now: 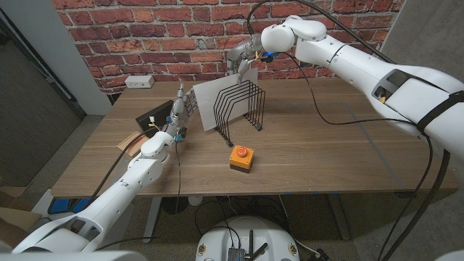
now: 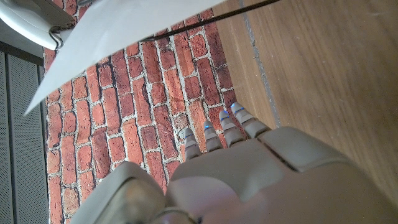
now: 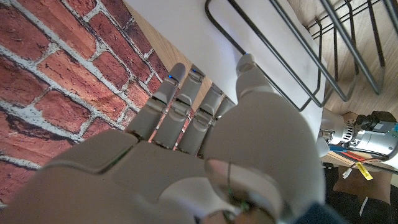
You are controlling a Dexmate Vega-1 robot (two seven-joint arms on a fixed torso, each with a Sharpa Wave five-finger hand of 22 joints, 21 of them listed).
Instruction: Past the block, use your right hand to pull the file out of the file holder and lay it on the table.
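A white file (image 1: 216,101) is held tilted behind the black wire file holder (image 1: 246,109) at the table's back middle. My right hand (image 1: 243,58) reaches in from above and pinches the file's top corner. In the right wrist view, the fingers (image 3: 186,102) lie behind the file (image 3: 180,22) and the thumb presses its front, beside the holder's wires (image 3: 280,50). An orange block (image 1: 241,158) with a red button sits in front of the holder. My left hand (image 1: 180,107) stands left of the file, fingers (image 2: 227,127) straight and holding nothing; the file (image 2: 112,31) hangs beyond them.
A brick wall runs behind the wooden table (image 1: 341,152). A white power strip (image 1: 139,81) lies at the back left corner. A black box (image 1: 155,116) with cables sits at the left edge, beside my left arm.
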